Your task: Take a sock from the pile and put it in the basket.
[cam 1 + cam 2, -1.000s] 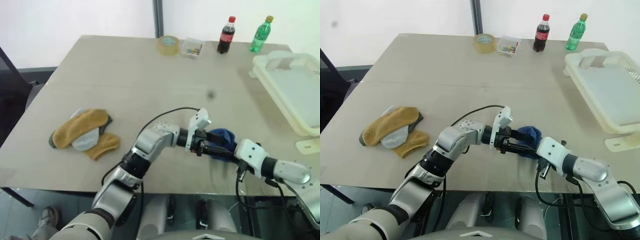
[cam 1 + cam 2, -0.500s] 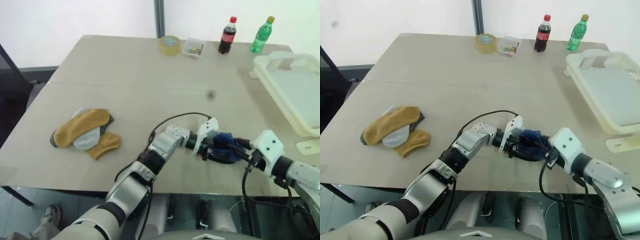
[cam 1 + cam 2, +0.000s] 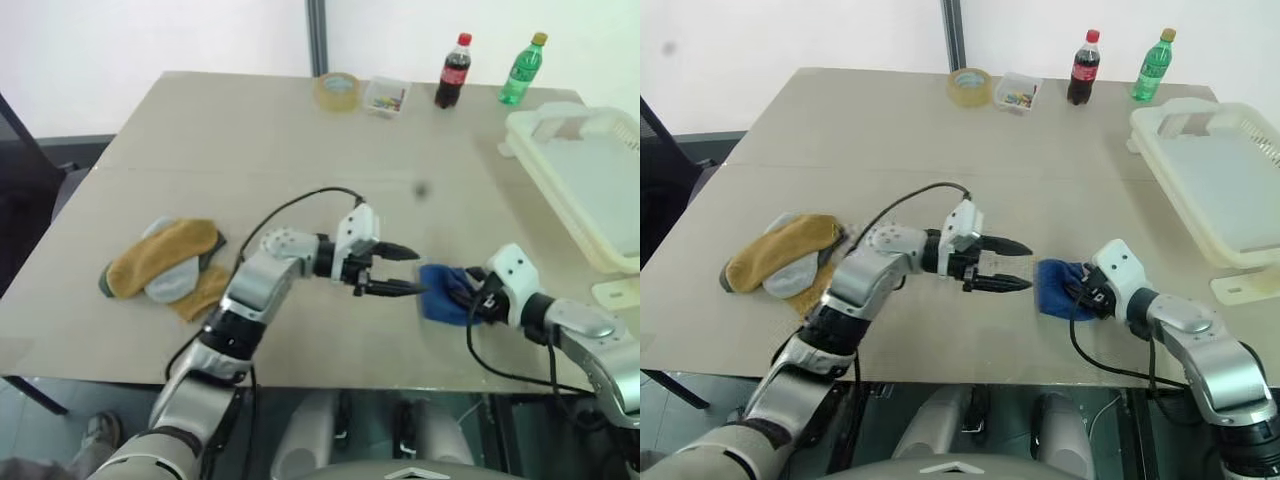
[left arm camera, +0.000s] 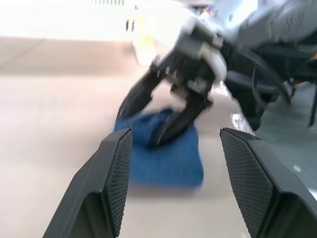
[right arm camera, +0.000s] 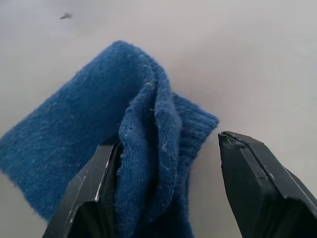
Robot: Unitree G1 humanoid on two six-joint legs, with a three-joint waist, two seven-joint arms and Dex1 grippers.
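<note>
Lying near the table's [image 3: 250, 150] front edge, the one blue sock [image 3: 1058, 288] partly hides the right gripper [image 3: 1083, 297], whose spread fingers straddle a fold. The left gripper [image 3: 402, 270] gapes empty; two bottles [image 3: 452, 70] stand at the far edge.

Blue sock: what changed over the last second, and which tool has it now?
The left tool drew back from the blue sock toward the robot's left; it is now open and clear of the sock. The right tool has opened; its fingers straddle the sock, which lies on the table, not clamped. The sock pile, basket and bottles stayed put.
</note>
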